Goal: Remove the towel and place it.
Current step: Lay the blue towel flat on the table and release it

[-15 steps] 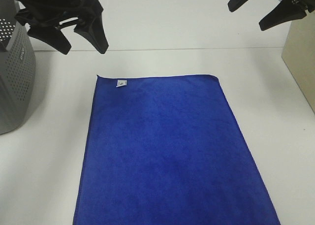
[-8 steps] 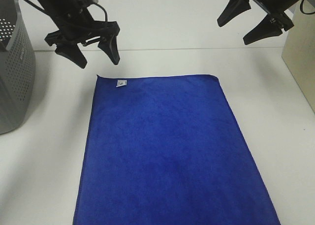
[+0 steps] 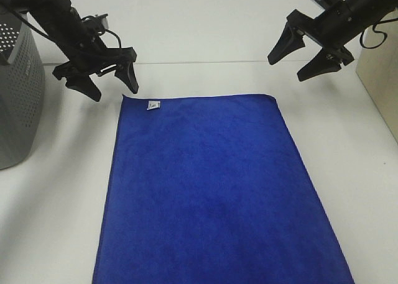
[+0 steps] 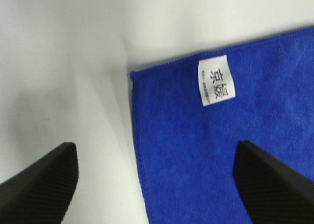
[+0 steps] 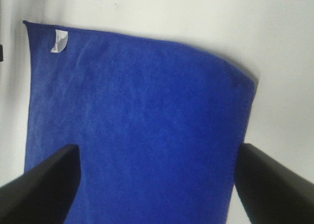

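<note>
The royal-blue towel (image 3: 211, 191) lies flat on the white table, its small white tag (image 3: 153, 105) at the far left corner. My left gripper (image 3: 109, 86) is open and empty, low over the table just beyond that corner; the left wrist view shows the corner (image 4: 206, 145) and tag (image 4: 216, 80) between the fingers. My right gripper (image 3: 297, 65) is open and empty, above the table beyond the towel's far right corner. The right wrist view shows the towel's far edge (image 5: 137, 126).
The grey perforated basket (image 3: 18, 91) stands at the left edge, close to the left arm. A beige box or panel (image 3: 380, 79) stands at the right edge. The white table (image 3: 62, 191) is bare on both sides of the towel.
Both grippers have come down from high above toward the towel's far corners, the left one nearly to the table. Both stayed open. The towel has not moved.
</note>
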### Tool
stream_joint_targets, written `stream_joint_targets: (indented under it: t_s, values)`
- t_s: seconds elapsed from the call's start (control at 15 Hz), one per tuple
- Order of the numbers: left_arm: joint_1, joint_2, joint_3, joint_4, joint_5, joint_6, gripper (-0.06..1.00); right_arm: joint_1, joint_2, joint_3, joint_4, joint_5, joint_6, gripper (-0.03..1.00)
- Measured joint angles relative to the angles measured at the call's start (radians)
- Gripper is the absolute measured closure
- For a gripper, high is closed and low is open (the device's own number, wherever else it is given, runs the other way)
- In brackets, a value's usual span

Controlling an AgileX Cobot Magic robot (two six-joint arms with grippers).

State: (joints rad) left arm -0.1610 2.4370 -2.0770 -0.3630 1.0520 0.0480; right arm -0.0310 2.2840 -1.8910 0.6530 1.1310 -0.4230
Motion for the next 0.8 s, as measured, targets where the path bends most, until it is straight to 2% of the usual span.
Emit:
stream_joint_targets:
  t_s: [0.27,0.47,0.8]
  values:
    - [0.000,0.066,-0.050,-0.005,-0.043,0.024,0.16,0.000,0.072,0.000,0.008,-0.086,-0.080,0.15]
    - [0.000,0.115,-0.067,-0.042,-0.071,0.040,0.16,0.000,0.125,0.000,0.007,-0.157,-0.129,0.17]
    - [0.001,0.122,-0.071,-0.056,-0.077,0.063,0.16,0.000,0.170,0.000,0.005,-0.161,-0.144,0.18]
